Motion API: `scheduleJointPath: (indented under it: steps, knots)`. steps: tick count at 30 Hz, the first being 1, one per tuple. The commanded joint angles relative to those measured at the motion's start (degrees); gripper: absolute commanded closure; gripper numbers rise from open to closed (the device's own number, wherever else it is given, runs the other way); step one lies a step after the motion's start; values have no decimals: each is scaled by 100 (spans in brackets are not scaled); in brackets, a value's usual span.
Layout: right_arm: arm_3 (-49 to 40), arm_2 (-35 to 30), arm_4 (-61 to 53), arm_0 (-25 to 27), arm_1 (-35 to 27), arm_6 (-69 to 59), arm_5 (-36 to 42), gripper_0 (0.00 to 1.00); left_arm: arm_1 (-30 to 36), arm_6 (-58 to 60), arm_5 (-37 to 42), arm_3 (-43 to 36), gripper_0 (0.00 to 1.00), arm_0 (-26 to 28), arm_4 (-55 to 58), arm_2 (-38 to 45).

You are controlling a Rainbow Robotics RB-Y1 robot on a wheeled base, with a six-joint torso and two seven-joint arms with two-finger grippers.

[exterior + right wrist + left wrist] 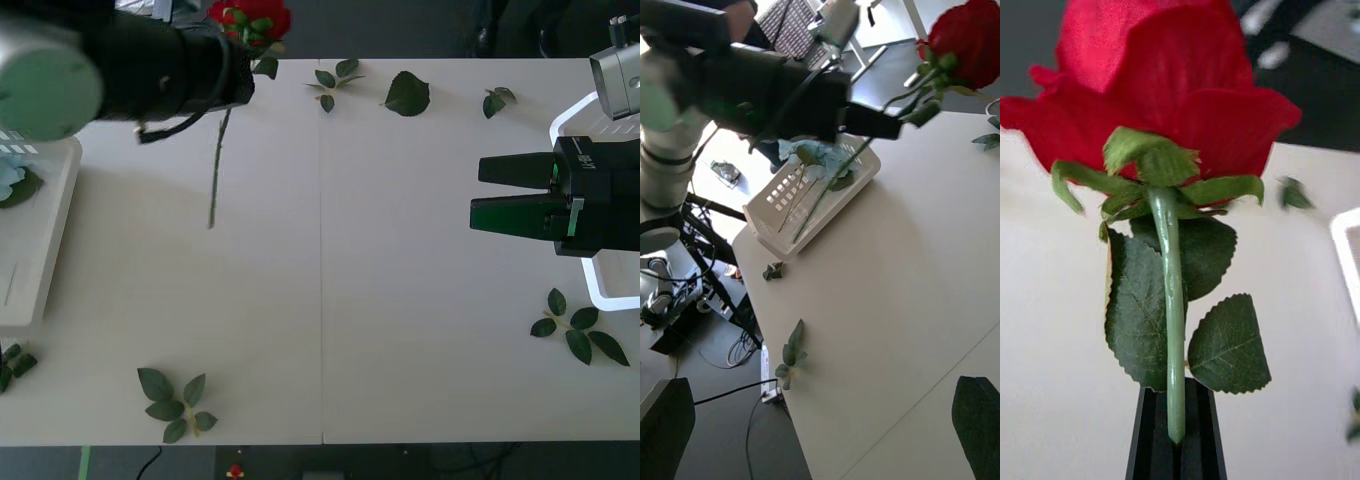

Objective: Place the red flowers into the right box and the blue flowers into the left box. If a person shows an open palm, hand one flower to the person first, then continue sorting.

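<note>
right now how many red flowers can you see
1. The red flower is held off the table by the left gripper, shut on its stem, near the table's far edge. Parts of the right box are hidden, so more may be there.

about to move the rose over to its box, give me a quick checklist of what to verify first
1. Left hand shut on the red flower stem: ok.
2. Flower lifted off the table: ok.
3. Right box free to receive it: not ok, right hand hovers in front.
4. Right hand empty and open: ok.
5. Open palm asking for a flower: cannot tell.
6. Blue flowers in left box: ok.
</note>
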Motion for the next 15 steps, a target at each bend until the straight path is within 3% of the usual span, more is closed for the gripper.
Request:
scheduleJointPath:
  steps: [1, 15]
  knots:
    - [-46, -106, -124, -7, -48, 83, -4, 0, -344, -861, 47, -648, 100, 362, 593, 425]
    - [-46, -106, -195, -7, -48, -31, -4, 0, -1776, -2804, -507, -1053, 100, 837, 1833, 1102]
